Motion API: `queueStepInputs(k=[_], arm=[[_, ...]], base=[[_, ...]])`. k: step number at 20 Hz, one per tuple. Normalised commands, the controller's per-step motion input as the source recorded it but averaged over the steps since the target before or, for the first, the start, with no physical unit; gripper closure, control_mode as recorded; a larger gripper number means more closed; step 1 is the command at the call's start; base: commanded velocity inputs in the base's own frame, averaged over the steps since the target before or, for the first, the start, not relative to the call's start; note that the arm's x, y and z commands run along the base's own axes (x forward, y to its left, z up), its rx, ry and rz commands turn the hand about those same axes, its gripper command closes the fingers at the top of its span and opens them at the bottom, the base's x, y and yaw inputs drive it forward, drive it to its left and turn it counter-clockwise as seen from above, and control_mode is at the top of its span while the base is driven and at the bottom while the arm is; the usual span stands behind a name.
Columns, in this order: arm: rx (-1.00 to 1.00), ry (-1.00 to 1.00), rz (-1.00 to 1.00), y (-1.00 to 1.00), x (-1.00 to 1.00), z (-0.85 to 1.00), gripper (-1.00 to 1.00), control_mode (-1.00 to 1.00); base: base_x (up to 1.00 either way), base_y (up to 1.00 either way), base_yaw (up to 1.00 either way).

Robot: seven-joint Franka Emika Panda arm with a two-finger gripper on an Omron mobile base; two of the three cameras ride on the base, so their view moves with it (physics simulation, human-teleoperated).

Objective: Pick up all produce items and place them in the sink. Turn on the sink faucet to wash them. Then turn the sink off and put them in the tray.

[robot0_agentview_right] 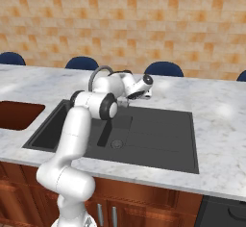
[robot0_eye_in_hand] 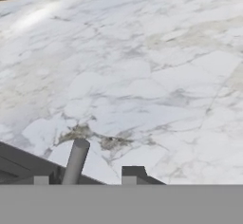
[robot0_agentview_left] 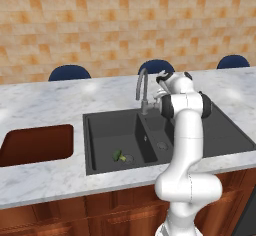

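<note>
One produce item, a tiny green broccoli piece (robot0_agentview_left: 119, 155), lies by the drain in the wide left basin of the dark double-basin sink (robot0_agentview_left: 107, 130) (robot0_agentview_right: 158, 134). The grey gooseneck sink faucet (robot0_agentview_left: 142, 82) (robot0_agentview_right: 98, 72) rises behind the divider. My gripper (robot0_agentview_left: 159, 91) (robot0_agentview_right: 144, 95) (robot0_eye_in_hand: 85, 176) hovers just right of the faucet's base, low over the marble behind the sink. In the hand view a slim grey rod (robot0_eye_in_hand: 76, 159) of the faucet stands between the two fingertips, which stay apart from it. The reddish-brown tray (robot0_agentview_left: 35, 145) (robot0_agentview_right: 14, 115) sits at the left with nothing in it.
White marble counter (robot0_agentview_left: 60, 97) surrounds the sink and runs back to several blue chair backs (robot0_agentview_left: 69, 72) (robot0_agentview_right: 163, 69). An orange tiled wall (robot0_agentview_left: 125, 20) stands behind. My own arm (robot0_agentview_left: 186, 145) crosses over the narrower right basin.
</note>
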Motion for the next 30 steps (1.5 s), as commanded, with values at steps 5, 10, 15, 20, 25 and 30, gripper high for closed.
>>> queueStepInputs(k=[5,10,15,20,25,30], arm=[[0.0,0.03,0.0,-0.19,0.0,-0.62,1.0,-1.0],[0.0,0.07,-0.01,-0.19,0.0,-0.62,1.0,-1.0],[0.0,0.08,-0.03,-0.22,0.0,-0.68,1.0,-1.0],[0.0,0.06,-0.03,-0.26,-0.01,-0.71,1.0,-1.0],[0.0,0.03,-0.03,-0.3,-0.08,-0.72,1.0,-1.0],[0.0,0.0,-0.02,-0.42,-0.35,-0.72,1.0,-1.0]], base=[[0.0,0.0,0.0],[0.0,0.0,0.0],[0.0,0.0,0.0],[0.0,0.0,0.0],[0.0,0.0,0.0],[0.0,0.0,0.0]])
